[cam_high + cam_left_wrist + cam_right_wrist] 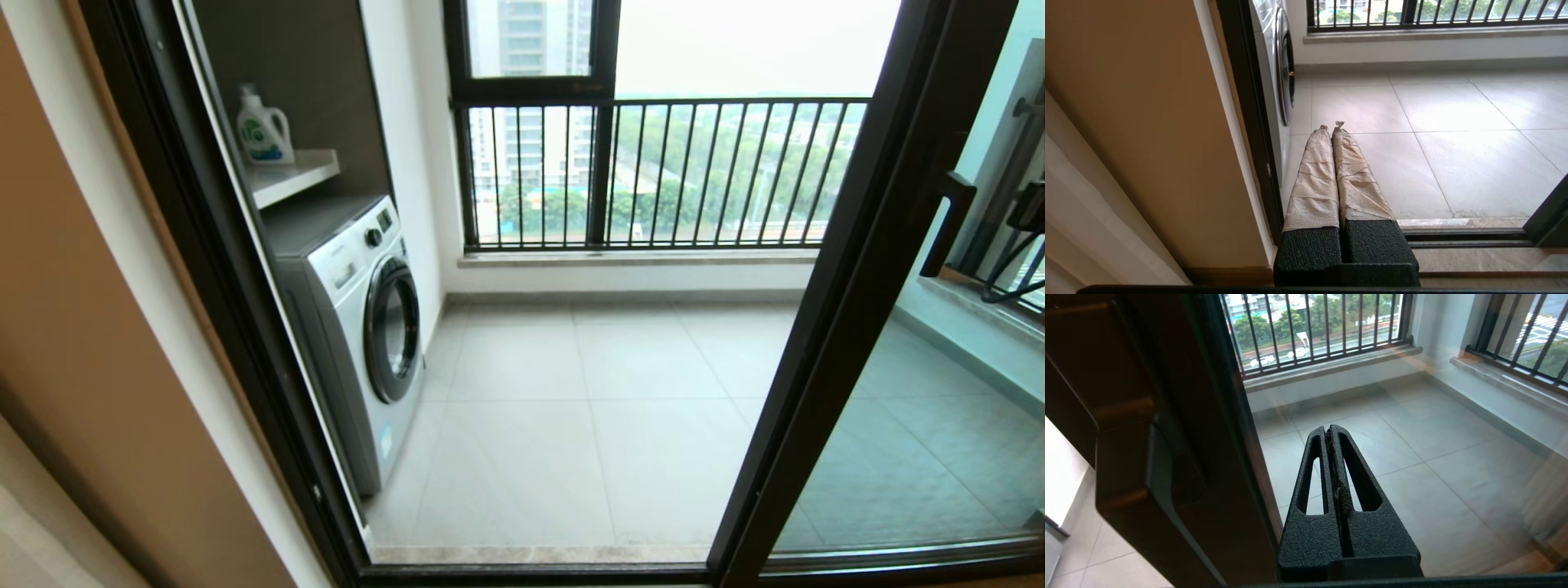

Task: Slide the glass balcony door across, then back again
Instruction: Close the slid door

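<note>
The glass balcony door (849, 269) stands slid to the right, its dark upright slanting down the right of the head view with a slim dark handle (947, 224) on it. The doorway to the left of it is open onto the tiled balcony. My right gripper shows in part at the right edge of the head view. In the right wrist view my right gripper (1329, 430) is shut on nothing and faces the door's glass (1453, 437), close beside the dark upright (1216, 416) and handle (1126, 457). My left gripper (1332, 127), fingers wrapped in beige tape, is shut and empty, low by the left jamb (1249, 122).
A white washing machine (359, 327) stands just inside the balcony on the left, under a shelf (294, 175) with a detergent bottle (263, 129). A window with black railing bars (653, 171) closes the far side. The floor track (1466, 237) runs across the threshold.
</note>
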